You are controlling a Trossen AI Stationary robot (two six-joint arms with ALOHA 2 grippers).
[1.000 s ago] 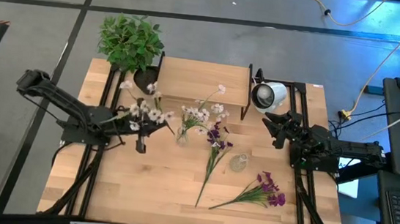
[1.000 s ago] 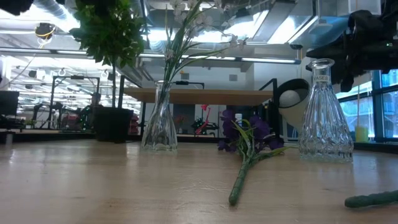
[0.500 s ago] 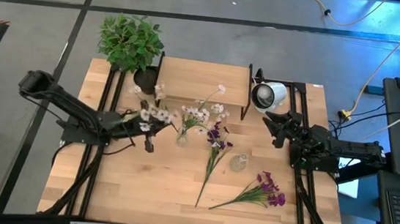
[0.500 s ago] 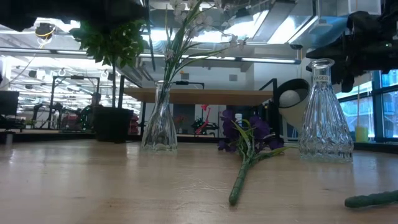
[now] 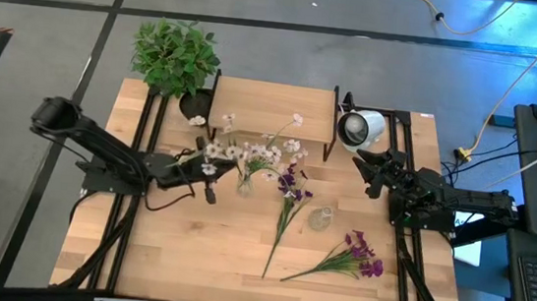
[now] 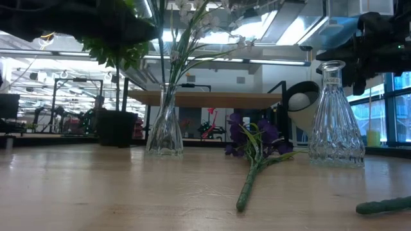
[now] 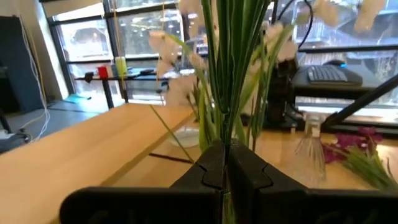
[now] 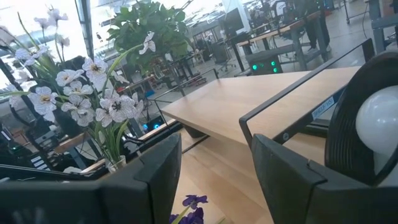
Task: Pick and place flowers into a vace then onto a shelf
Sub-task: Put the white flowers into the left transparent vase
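Left gripper (image 5: 209, 168): fingers clenched on a bunch of white flowers (image 5: 217, 151), the green stems pinched between the two dark fingers (image 7: 208, 168) as seen in the left wrist view; the bunch is held above the table (image 5: 199, 253), just beside the small glass vase (image 5: 245, 183) near the table's middle. That vase is already stocked with white-pink flowers (image 5: 273, 153), their stems rising out of its neck in the low view. Right gripper (image 5: 366, 166): fingers released, nothing between them, held above the table's right side near a round white lamp (image 5: 361, 128). Shelf (image 5: 272, 108): a light wooden plank on thin black legs, set at the far edge of the table, its top bare. Second glass vase (image 5: 320, 218): upright, right of centre, well apart from the first. Purple flowers (image 5: 291, 187): one stem lying flat between the two vases. Further purple flowers (image 5: 355, 255): a bunch lying flat nearer the front right corner. Potted plant (image 5: 174, 54): bushy green leaves, placed at the far left corner beside the shelf.
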